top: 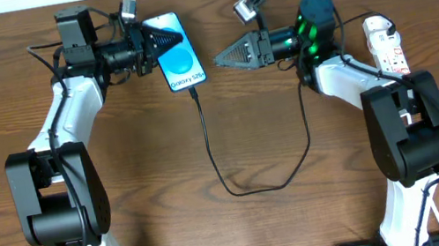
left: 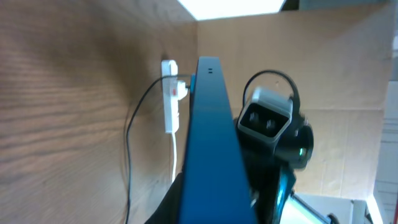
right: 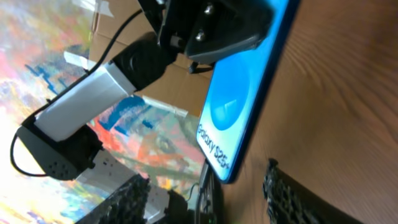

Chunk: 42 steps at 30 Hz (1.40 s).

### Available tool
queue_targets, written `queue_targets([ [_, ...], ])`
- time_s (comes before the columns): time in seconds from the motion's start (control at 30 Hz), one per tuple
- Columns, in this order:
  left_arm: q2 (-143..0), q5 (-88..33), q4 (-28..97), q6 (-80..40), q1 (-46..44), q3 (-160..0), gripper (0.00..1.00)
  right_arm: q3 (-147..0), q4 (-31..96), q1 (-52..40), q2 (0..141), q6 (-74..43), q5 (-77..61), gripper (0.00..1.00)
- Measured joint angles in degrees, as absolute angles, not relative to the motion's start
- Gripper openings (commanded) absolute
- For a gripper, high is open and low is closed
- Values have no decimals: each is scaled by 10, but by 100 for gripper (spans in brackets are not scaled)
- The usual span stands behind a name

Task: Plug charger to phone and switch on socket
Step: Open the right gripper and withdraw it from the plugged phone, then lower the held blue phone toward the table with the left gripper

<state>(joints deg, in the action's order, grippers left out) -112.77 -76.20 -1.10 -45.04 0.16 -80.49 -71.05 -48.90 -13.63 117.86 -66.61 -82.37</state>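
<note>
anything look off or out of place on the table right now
Nothing is spilled or broken. The phone sits at a slant, with the left hand clamped on its top end. The charger meets its lower end and loops loosely toward the socket, which the right arm partly hides.

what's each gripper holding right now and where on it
Left gripper grips the phone by its long edge, away from the charger plug; right gripper holds nothing.
</note>
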Motion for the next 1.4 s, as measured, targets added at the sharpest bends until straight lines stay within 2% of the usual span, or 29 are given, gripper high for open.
queue_targets([
  [0.1, -1128, -761, 38, -401, 2, -804, 7, -710, -423, -130, 1180, -627, -818, 60],
  [0.23, -1128, -743, 134, -327, 2, -804, 7, -711, -313, -130, 1180, -549, -792, 54],
  [0.47, -1128, -696, 250, -212, 2, -804, 7, -711, -238, -130, 1181, -466, -734, 36],
  [0.73, -1128, -628, 328, -130, 2, -803, 7, -711, -154, -135, 1181, -422, -676, 30],
  [0.9, -1146, -625, 328, -115, 2, -803, 7, -714, -82, -146, 1180, -376, -630, 32],
  [0.93, -1159, -623, 328, -110, 2, -803, 7, -725, -3, -147, 1180, -341, -598, 31],
  [1.0, -1167, -622, 326, -105, 2, -803, 7, -744, 70, -148, 1180, -311, -573, 28],
  [1.13, -1173, -615, 324, -95, 2, -803, 7, -810, 239, -157, 1181, -234, -491, 27],
  [1.23, -1174, -594, 327, -89, 2, -803, 7, -862, 303, -173, 1181, -193, -423, 28],
  [1.4, -1181, -576, 327, -87, 2, -803, 7, -903, 342, -194, 1181, -154, -348, 29],
])
